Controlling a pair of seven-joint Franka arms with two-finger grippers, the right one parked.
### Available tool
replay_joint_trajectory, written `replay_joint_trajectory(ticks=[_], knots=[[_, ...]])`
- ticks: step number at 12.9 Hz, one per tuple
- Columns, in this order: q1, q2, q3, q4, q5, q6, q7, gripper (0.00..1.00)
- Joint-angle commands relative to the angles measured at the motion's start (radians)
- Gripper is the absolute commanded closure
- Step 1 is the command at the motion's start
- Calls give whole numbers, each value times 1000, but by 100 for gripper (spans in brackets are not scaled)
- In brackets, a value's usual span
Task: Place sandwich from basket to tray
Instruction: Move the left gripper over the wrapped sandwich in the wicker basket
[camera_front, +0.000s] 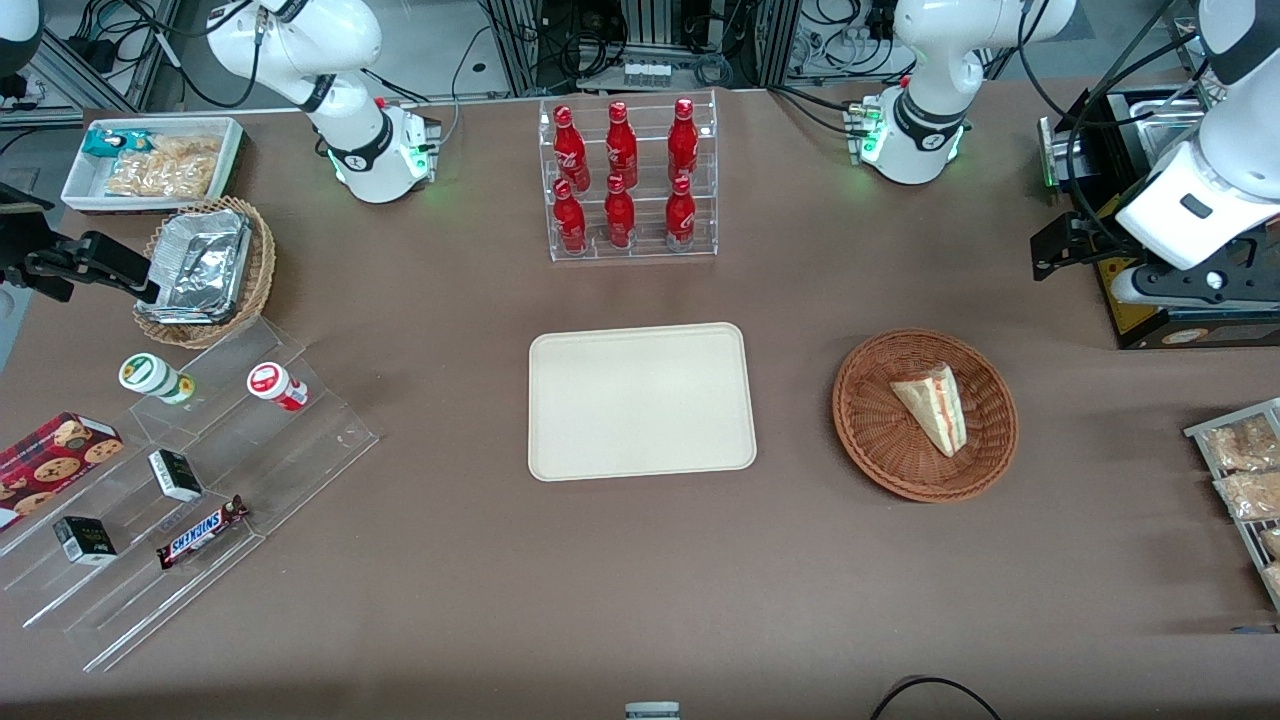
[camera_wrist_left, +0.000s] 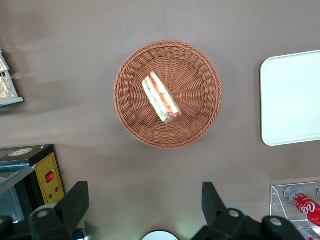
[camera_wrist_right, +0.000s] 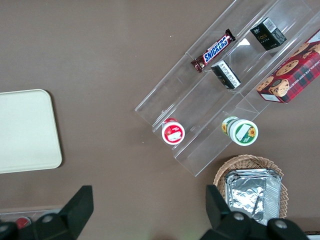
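Note:
The sandwich (camera_front: 935, 405), a pale bread wedge with red, orange and green layers, lies in the round reddish-brown basket (camera_front: 868, 440). The cream tray (camera_front: 640, 400) lies flat at the table's middle, beside the basket and apart from it. My left gripper (camera_front: 1062, 248) hangs high above the table, farther from the front camera than the basket and toward the working arm's end. In the left wrist view the gripper (camera_wrist_left: 145, 200) is open and empty, with the sandwich (camera_wrist_left: 160, 97), basket (camera_wrist_left: 130, 117) and tray (camera_wrist_left: 292, 100) below. The tray also shows in the right wrist view (camera_wrist_right: 25, 130).
A clear rack of red bottles (camera_front: 625, 180) stands farther back than the tray. A black appliance (camera_front: 1150, 310) and a wire rack of snacks (camera_front: 1245, 470) sit at the working arm's end. A stepped acrylic stand (camera_front: 180, 480), a foil basket (camera_front: 205, 270) and a white bin (camera_front: 150, 165) sit at the parked arm's end.

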Motion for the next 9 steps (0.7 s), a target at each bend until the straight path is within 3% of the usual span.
replay_joint_trajectory(ticks=[1,9], knots=[[-18,-11,18,9,-1,-37,-1,0],[-20,28,15,-173,-3,56,8,0]])
